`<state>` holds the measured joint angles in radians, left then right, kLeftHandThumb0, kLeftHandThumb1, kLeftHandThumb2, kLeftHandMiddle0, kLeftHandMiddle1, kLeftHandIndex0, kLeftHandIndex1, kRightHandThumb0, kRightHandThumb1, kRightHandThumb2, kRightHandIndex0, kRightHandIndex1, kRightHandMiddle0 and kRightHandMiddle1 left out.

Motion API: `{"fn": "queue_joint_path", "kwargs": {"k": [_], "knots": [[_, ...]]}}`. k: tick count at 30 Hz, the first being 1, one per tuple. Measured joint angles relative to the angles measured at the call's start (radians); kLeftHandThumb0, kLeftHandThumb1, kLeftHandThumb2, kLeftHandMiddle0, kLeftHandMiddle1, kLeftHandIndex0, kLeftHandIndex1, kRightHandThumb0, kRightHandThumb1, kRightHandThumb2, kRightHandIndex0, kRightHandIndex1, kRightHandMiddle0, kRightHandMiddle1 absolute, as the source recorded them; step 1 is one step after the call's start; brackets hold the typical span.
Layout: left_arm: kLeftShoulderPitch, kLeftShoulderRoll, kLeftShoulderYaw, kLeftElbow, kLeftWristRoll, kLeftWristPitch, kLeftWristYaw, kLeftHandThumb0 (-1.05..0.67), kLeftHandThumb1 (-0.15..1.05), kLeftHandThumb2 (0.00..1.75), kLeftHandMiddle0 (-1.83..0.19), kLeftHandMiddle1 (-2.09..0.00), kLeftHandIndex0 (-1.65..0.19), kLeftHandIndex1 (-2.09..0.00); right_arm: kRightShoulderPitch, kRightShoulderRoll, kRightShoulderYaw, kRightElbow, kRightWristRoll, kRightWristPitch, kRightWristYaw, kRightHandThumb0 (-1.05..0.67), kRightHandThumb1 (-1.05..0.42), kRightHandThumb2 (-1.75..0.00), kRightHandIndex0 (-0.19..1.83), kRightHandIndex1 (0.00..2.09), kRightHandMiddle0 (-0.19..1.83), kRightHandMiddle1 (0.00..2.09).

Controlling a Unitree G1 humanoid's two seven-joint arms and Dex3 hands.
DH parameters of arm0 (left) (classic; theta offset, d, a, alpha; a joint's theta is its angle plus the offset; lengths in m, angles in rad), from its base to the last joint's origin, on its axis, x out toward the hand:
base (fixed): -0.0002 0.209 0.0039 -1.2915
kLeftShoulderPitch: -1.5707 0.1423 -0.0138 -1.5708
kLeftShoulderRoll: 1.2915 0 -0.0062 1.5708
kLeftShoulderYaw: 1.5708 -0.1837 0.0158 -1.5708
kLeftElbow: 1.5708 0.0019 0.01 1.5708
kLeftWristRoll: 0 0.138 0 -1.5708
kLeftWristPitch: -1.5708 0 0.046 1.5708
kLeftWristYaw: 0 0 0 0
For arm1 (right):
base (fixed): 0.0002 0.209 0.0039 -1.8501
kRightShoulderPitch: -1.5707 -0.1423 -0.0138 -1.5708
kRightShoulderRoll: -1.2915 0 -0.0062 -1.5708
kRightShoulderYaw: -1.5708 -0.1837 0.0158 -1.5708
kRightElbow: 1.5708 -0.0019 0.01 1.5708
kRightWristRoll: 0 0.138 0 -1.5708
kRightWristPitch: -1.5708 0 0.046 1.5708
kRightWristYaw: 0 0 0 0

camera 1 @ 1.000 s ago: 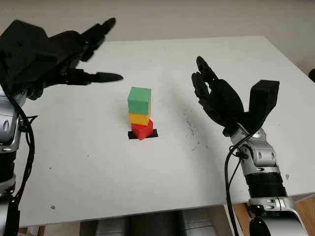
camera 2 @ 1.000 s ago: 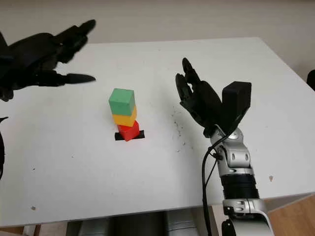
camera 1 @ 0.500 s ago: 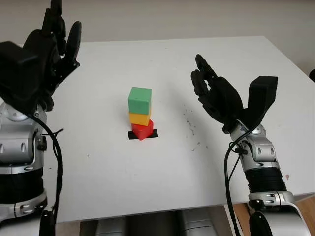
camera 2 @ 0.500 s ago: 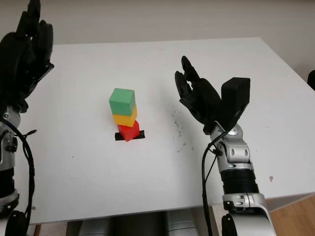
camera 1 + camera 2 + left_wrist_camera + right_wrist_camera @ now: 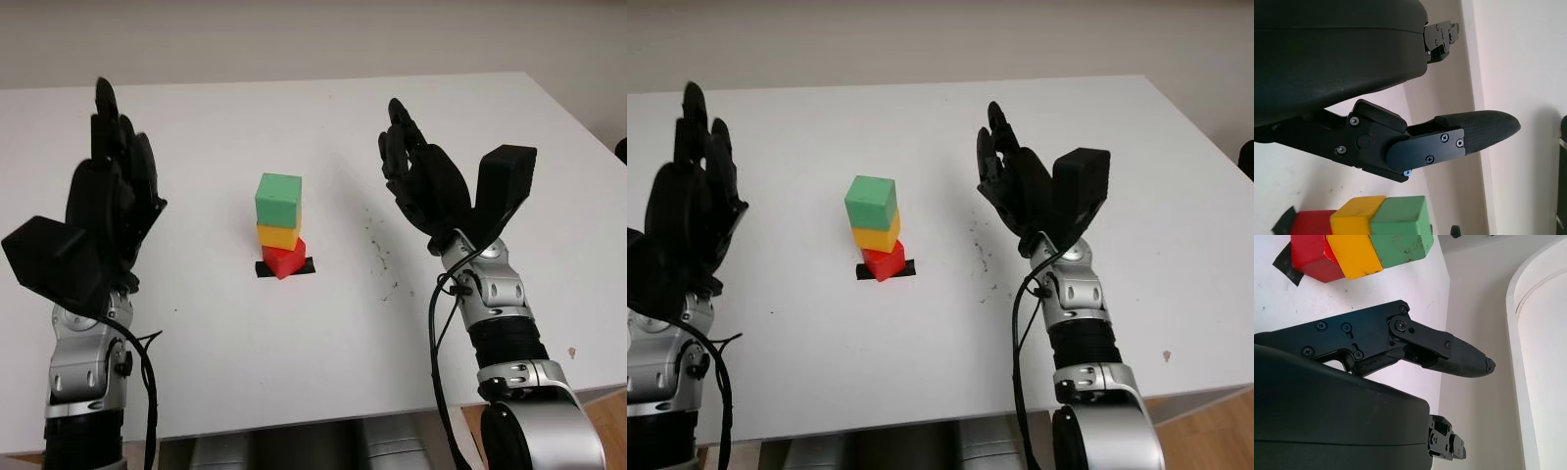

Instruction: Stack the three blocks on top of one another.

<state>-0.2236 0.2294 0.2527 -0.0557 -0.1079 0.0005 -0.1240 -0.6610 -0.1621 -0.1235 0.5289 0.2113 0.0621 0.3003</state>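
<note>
holding nothing: left hand (image 5: 103, 211) raised open over the left part of the table (image 5: 411, 117), palm turned toward the middle, well apart from the blocks. same on the other side: right hand (image 5: 421, 186) raised open over the right part of the table, palm facing inward, touching nothing and likewise well apart from the stack.

between them, near the table's centre, standing as one column: red block (image 5: 284, 259) at the bottom on a small patch of black tape (image 5: 306, 265), turned corner-on to the camera; yellow block (image 5: 277, 235) on top of it; green block (image 5: 278, 199) on top of that, overhanging slightly toward the left. all three touching, stack upright (task looks complete, judged from this).

likely light, rigid, smooth-faced cubes, so not fragile but easy to topple, more so with the twisted red base. if any correction needed, best taken by opposite flat side faces of the green block alone, with a gentle pinch and no sideways push.
</note>
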Motion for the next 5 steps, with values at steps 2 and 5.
{"fn": "queue_joint_path", "kwargs": {"k": [2, 5], "knots": [[0.009, -0.004, -0.007, 0.009, -0.001, -0.011, 0.0, -0.83, 1.05, 0.7, 0.19, 0.0, 0.19, 0.0, -0.001, 0.003, 0.0, 0.008, -0.004, -0.001, -0.009, -0.75, -1.05, -0.78, -0.19, 0.0, -0.19, 0.0], [0.021, -0.014, -0.014, 0.014, -0.007, -0.017, 0.0, -0.83, 1.05, 0.71, 0.19, 0.0, 0.19, 0.0, -0.001, 0.004, 0.0, 0.008, -0.006, 0.0, -0.02, -0.74, -1.05, -0.78, -0.19, 0.0, -0.19, 0.0]]}}
